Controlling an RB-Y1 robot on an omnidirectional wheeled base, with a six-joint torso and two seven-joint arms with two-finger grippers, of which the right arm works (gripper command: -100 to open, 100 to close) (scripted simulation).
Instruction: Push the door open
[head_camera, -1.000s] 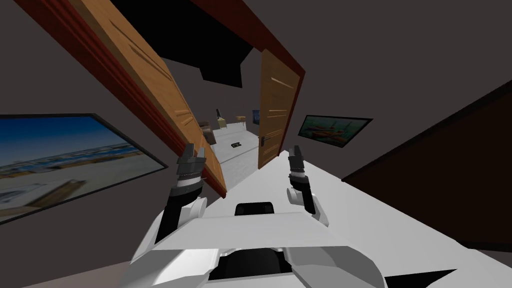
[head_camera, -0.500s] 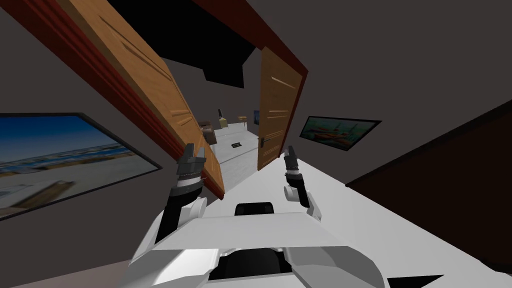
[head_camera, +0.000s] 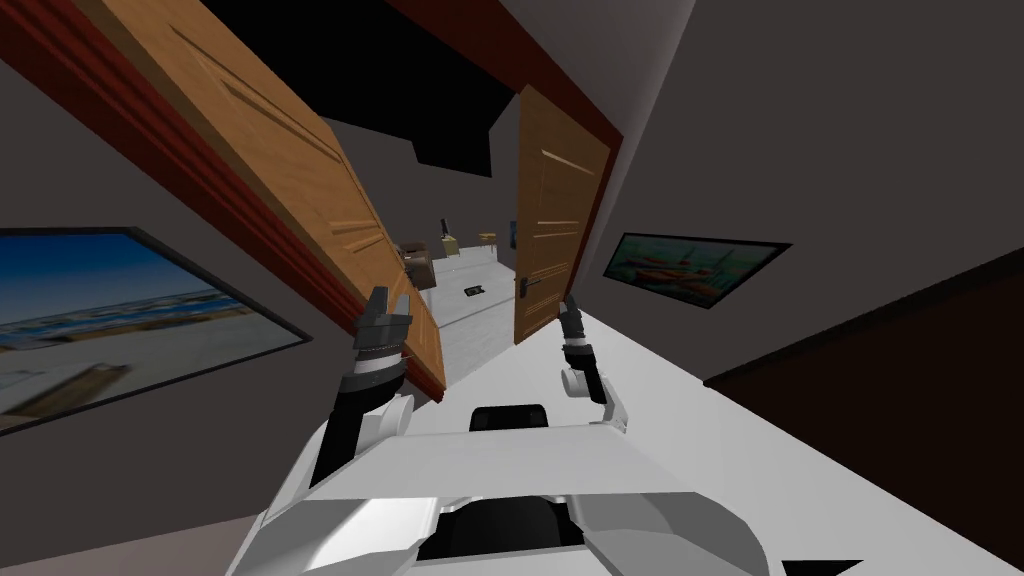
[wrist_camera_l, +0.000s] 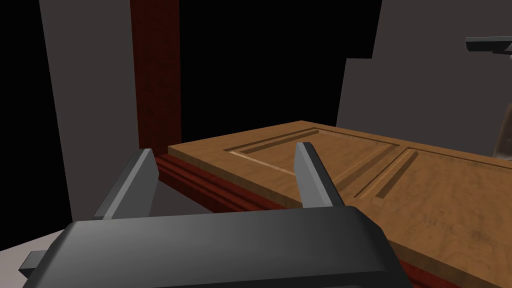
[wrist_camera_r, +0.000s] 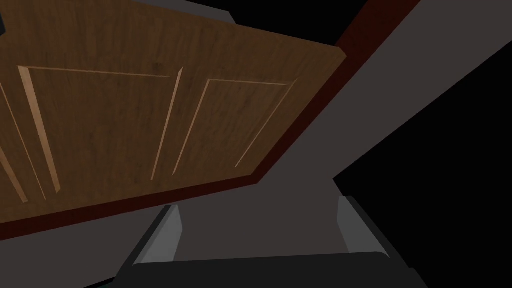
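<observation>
The left end effector and right end effector point forward, each spread apart.

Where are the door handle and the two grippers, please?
door handle (head_camera: 527, 285): head view, dark lever.
left gripper (wrist_camera_l: 225, 150): left wrist view, between fingertips.
right gripper (wrist_camera_r: 258, 204): right wrist view, between fingertips.

White-and-black arms end in the left hand and right hand, dark boxes bearing thin light grey blade fingers.

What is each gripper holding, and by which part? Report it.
Nothing is held. The left gripper stands open near the edge of the left wooden door; the right gripper stands open facing the right wooden door.
</observation>
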